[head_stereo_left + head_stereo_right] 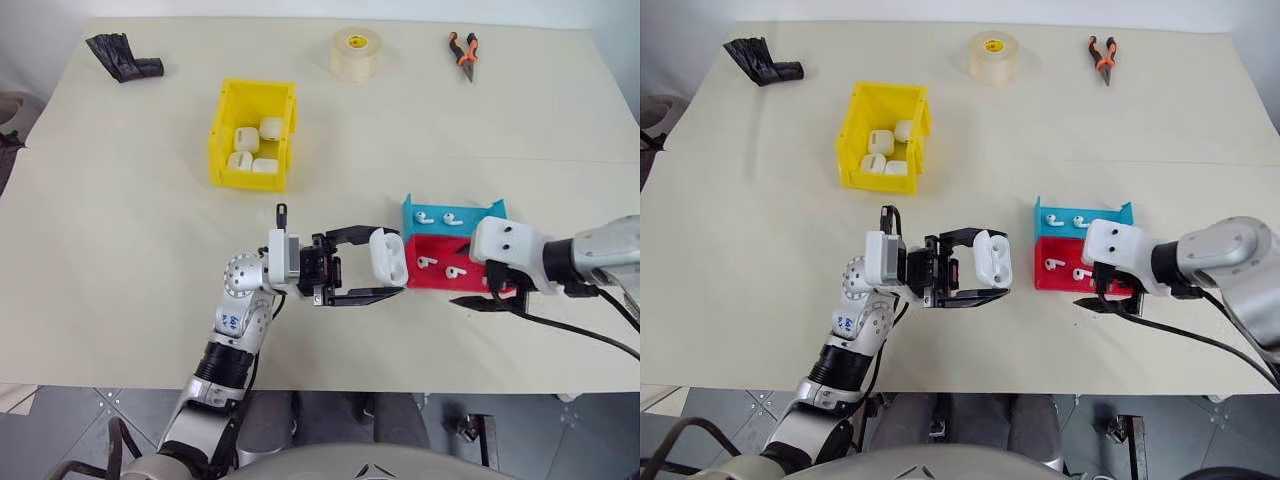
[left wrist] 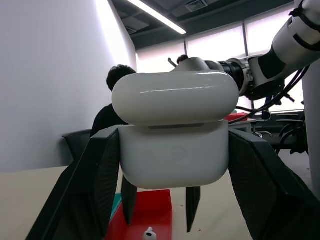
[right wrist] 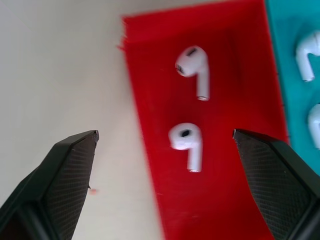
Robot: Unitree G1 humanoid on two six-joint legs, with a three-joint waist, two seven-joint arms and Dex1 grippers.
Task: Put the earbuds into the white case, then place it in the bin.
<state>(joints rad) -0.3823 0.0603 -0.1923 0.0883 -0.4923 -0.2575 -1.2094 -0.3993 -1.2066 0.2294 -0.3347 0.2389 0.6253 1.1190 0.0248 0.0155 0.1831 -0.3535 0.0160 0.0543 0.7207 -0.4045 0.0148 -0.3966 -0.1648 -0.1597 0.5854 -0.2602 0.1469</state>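
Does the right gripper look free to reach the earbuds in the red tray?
Probably yes: the right gripper hangs open above the red tray, one earbud between its fingers, nothing covering it.

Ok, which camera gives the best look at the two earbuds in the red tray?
The right wrist view: both earbuds lie large on the red tray between the open right gripper fingers. The eye views show them tiny beside the gripper; the left wrist view shows just one tip below the white case.
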